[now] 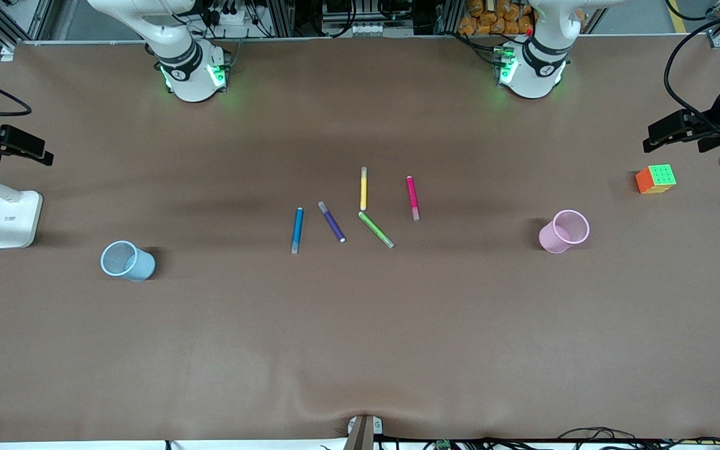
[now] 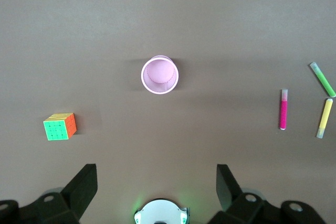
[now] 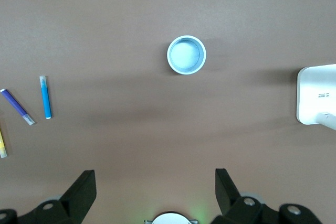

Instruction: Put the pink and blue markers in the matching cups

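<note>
Front view, from the right arm's end: blue cup (image 1: 127,260) upright, blue marker (image 1: 297,230) and pink marker (image 1: 412,197) flat mid-table with purple marker (image 1: 332,222) between, pink cup (image 1: 564,230) upright. Right gripper (image 3: 156,190) hangs released above the blue cup; left gripper (image 2: 157,184) released above the pink cup.

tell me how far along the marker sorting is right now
Nothing looks done yet. The pink marker and blue marker lie on the table among the other pens, and the pink cup and blue cup stand empty. Nothing is in hand: the left gripper is open above the pink cup's area, the right gripper open above the blue cup's. Both pickups and both drops remain.
</note>
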Action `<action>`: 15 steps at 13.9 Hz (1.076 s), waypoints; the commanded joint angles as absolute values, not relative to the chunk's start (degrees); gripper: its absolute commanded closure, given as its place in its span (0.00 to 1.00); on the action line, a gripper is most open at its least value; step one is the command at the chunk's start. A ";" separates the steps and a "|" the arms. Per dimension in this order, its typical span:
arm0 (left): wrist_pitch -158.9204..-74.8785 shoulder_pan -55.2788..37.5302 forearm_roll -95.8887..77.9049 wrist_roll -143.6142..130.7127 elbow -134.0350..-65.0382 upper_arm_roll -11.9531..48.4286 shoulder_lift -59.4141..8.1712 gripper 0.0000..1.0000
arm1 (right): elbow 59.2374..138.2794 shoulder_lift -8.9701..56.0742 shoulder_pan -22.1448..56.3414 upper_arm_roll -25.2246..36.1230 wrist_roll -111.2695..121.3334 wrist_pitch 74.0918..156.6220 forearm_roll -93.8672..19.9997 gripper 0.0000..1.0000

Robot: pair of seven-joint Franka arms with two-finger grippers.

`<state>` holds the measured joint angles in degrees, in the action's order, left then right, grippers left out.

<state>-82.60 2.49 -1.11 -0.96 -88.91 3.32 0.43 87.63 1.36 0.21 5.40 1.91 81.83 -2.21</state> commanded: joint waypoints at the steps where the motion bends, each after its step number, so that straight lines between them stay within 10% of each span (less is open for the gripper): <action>1: -82.62 2.73 -0.97 -0.70 -88.59 3.52 0.26 0.00 | 87.72 0.97 0.09 5.45 1.58 81.74 -4.12 0.00; 15: -82.18 1.32 -1.49 -3.34 -90.26 4.83 -2.36 0.00 | 87.45 1.14 0.53 5.45 1.32 82.18 -5.89 0.00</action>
<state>-82.52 2.03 -1.11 -1.76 -90.35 3.81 -1.46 87.63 1.36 0.24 5.36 1.91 82.10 -4.88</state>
